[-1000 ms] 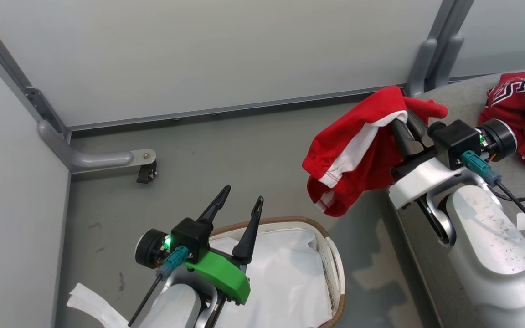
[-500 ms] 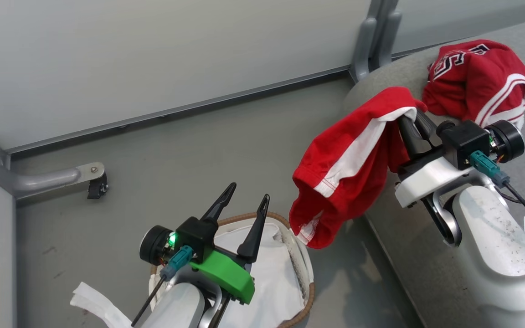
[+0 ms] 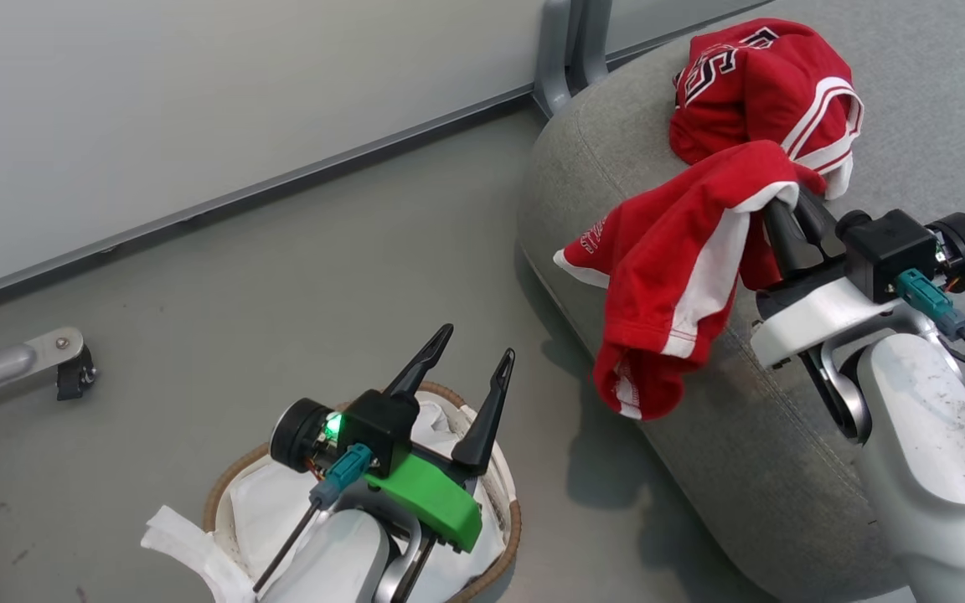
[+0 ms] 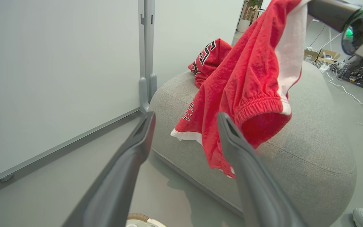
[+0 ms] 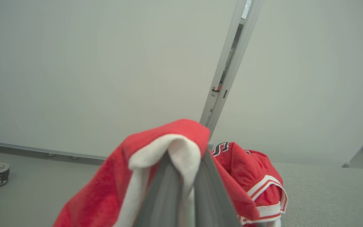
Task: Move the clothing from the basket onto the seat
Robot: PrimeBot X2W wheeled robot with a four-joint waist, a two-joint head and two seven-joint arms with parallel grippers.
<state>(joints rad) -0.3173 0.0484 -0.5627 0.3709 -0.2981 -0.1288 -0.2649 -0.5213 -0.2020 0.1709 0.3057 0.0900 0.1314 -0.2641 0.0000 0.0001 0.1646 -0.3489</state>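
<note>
Two red garments show at upper right: a jersey (image 3: 750, 92) lies on the grey seat (image 3: 784, 469), and my right gripper (image 3: 788, 213) is clamped on the shorts (image 3: 675, 260), which hang over the seat's edge. I'd carry them further onto the seat before releasing. My left gripper (image 3: 477, 343) gapes empty above the basket (image 3: 515, 523), lower left.

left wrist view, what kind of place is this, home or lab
Probably a lab or test bay, not a home: pale partition panels on metal posts, with cables and cardboard boxes behind the sofa.
</note>
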